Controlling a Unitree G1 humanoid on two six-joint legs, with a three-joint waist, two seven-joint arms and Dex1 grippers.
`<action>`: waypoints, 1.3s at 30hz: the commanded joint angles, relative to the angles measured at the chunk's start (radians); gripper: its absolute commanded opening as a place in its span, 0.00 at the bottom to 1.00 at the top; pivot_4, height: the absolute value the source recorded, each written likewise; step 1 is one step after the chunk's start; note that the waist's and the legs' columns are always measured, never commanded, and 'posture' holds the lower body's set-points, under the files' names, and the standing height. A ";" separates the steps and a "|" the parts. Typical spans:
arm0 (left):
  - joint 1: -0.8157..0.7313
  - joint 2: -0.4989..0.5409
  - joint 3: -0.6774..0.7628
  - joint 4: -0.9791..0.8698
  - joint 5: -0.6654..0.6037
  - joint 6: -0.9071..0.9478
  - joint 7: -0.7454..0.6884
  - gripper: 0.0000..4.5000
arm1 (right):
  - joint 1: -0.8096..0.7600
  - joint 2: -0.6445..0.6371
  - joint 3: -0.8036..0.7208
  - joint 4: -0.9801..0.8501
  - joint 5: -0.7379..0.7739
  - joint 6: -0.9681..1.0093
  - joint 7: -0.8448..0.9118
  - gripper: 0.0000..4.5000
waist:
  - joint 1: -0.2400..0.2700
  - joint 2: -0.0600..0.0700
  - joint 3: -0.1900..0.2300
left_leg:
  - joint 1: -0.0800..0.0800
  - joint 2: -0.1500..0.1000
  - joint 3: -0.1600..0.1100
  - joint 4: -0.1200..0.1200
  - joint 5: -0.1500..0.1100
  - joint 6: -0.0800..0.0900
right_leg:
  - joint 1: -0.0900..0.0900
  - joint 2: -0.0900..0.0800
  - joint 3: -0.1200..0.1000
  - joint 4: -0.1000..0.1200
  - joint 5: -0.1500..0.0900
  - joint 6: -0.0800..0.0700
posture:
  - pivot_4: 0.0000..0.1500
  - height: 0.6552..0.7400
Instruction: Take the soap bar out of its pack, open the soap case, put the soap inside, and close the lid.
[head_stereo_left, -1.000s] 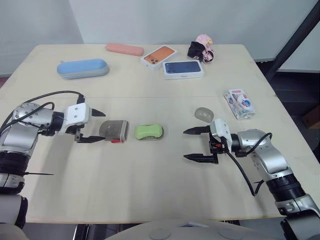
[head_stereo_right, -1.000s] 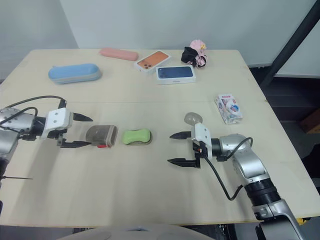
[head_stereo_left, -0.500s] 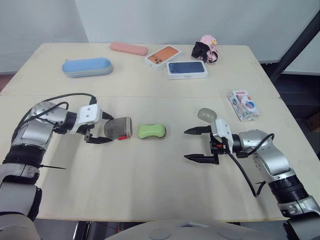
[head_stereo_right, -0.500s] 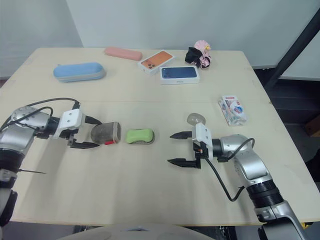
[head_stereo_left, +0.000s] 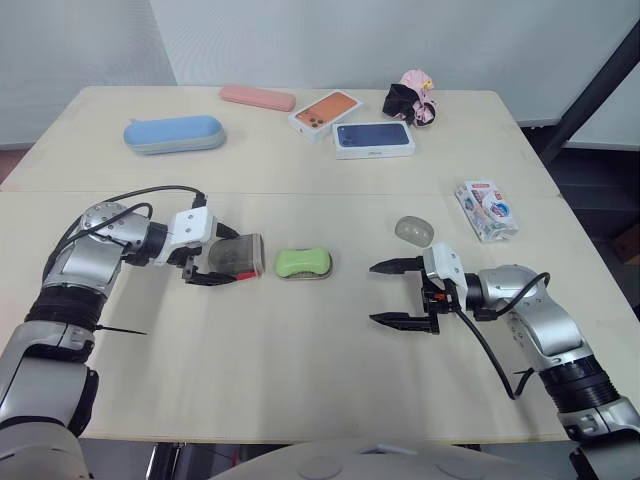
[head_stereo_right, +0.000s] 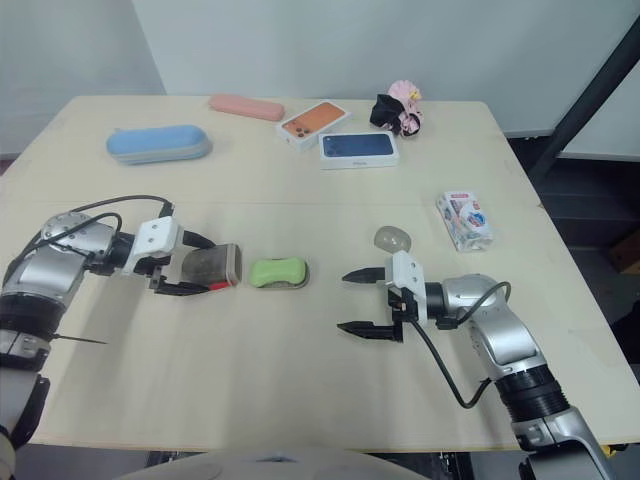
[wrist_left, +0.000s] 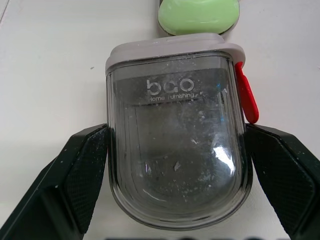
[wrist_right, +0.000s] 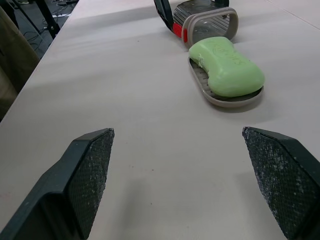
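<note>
The soap bar lies unwrapped on the soap case tray, near the middle of the bench. At 9 o'clock from it, just beside it, we see the smoky case lid lying on its side, with a red tab on its edge. The left claw is grasping this lid, one finger touching each side. The right claw, at 4 o'clock from the soap and well apart from it, is released and empty.
</note>
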 joint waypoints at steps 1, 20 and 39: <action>-0.016 -0.001 0.006 0.006 0.011 -0.004 0.006 1.00 | -0.005 -0.003 -0.024 -0.045 0.045 0.004 0.000 0.98 | 0.001 0.000 0.000 | 0.000 0.000 0.000 0.000 0.000 0.000 | 0.000 0.000 0.000 0.000 0.000 0.000 | 1.00 1.00; -0.029 -0.022 0.014 0.020 0.025 -0.016 0.027 1.00 | 0.089 0.058 -0.034 0.034 0.023 -0.193 -0.043 0.98 | -0.005 0.000 0.000 | 0.000 0.000 0.000 0.000 0.000 0.000 | 0.000 0.000 0.000 -0.001 0.000 0.000 | 1.00 1.00; 0.023 0.011 0.029 -0.059 0.017 -0.064 0.024 0.77 | -0.162 -0.026 0.052 -0.067 -0.015 0.048 -0.048 1.00 | -0.015 0.000 0.000 | 0.001 0.000 -0.001 0.000 0.000 0.000 | 0.001 0.000 -0.001 -0.001 0.000 0.000 | 1.00 1.00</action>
